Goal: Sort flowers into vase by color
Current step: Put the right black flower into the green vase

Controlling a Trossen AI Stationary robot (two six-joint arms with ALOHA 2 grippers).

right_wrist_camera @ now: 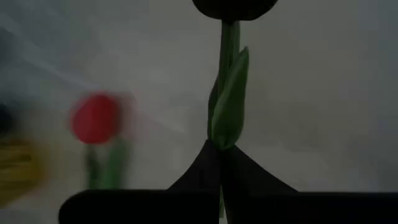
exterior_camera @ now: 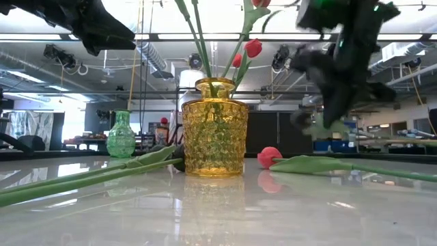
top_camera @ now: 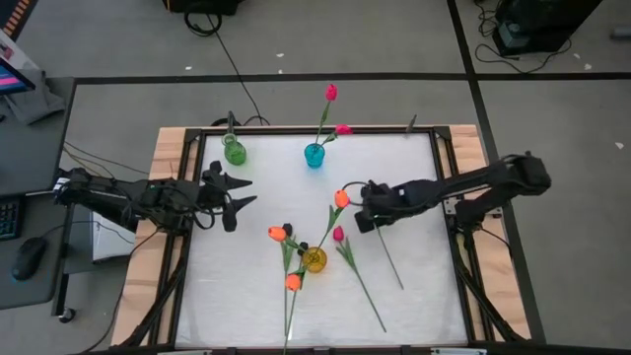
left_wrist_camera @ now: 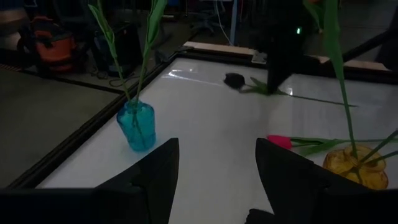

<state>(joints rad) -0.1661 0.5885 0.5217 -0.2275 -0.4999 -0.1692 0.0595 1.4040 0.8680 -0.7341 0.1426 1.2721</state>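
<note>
Right pincer (right_wrist_camera: 221, 158) is clamped tight on the green stem of a black tulip (right_wrist_camera: 235, 7) low over the white tabletop (top_camera: 414, 296), near the yellow vase (top_camera: 315, 259). Left pincer (top_camera: 240, 193) hangs with fingers apart, gripping nothing. Farther back stand the blue vase (top_camera: 314, 155) and green vase (top_camera: 235, 152).

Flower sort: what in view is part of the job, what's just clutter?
Job: black tulip in shut right gripper; loose pink tulip; orange tulips; blue vase; yellow vase; green vase; open left gripper beside it.
Clutter: mouse; cables.
</note>
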